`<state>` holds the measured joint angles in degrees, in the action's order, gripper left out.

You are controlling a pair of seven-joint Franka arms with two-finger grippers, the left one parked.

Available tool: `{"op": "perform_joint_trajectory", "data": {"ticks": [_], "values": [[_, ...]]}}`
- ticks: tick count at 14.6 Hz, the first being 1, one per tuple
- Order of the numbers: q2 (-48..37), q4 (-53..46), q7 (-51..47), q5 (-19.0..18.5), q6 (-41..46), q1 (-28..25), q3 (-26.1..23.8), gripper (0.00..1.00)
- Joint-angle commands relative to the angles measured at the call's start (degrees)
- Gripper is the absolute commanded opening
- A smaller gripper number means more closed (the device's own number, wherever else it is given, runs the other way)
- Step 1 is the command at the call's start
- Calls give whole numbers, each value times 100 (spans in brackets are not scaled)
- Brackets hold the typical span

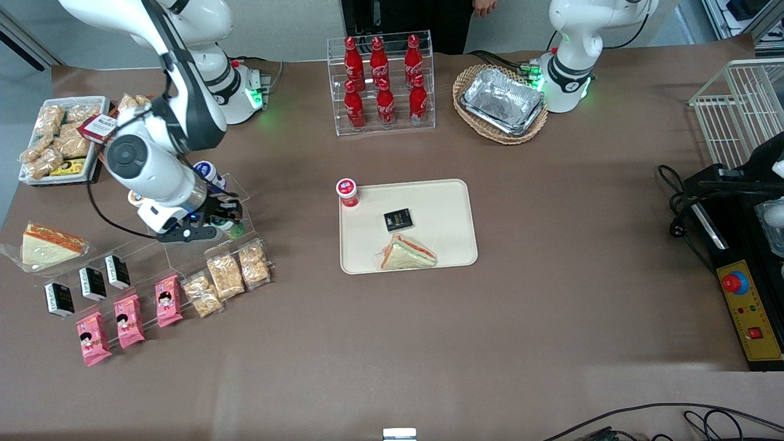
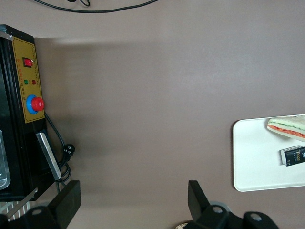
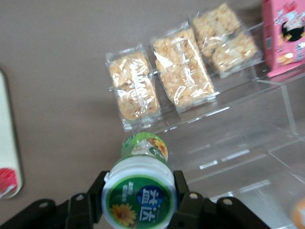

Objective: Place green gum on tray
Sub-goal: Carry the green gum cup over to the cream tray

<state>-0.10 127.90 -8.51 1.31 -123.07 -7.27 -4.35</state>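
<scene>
The green gum (image 3: pixel 139 199) is a small bottle with a green body and a white lid bearing a green mark with a sunflower. My right gripper (image 3: pixel 139 185) is shut on it, with one black finger (image 3: pixel 96 190) on each side of the lid. In the front view the gripper (image 1: pixel 225 222) holds the gum (image 1: pixel 236 230) over the clear acrylic stand (image 1: pixel 245 202), toward the working arm's end of the table. The beige tray (image 1: pixel 453 202) lies at the table's middle, well apart from the gripper. Its rim also shows in the right wrist view (image 3: pixel 5 143).
On the tray are a red-bodied gum bottle (image 1: pixel 347 192), a black packet (image 1: pixel 398 219) and a sandwich (image 1: pixel 407 253). A blue-lidded bottle (image 1: pixel 208 171) stands on the stand. Cracker packs (image 1: pixel 225 275), pink packs (image 1: pixel 128 320) and black boxes (image 1: pixel 92 283) lie nearer the front camera.
</scene>
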Motion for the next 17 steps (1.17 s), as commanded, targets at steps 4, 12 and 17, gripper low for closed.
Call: {"op": "perform_joint_trajectory", "data": {"ticks": [4, 12, 17], "values": [[-43, -2029, -36, 386, 2348, -177, -83, 9], [773, -3201, -3329, 546, 2316, -2390, -119, 8], [1713, -2920, -4114, 475, 823, -3034, -101, 8]]}}
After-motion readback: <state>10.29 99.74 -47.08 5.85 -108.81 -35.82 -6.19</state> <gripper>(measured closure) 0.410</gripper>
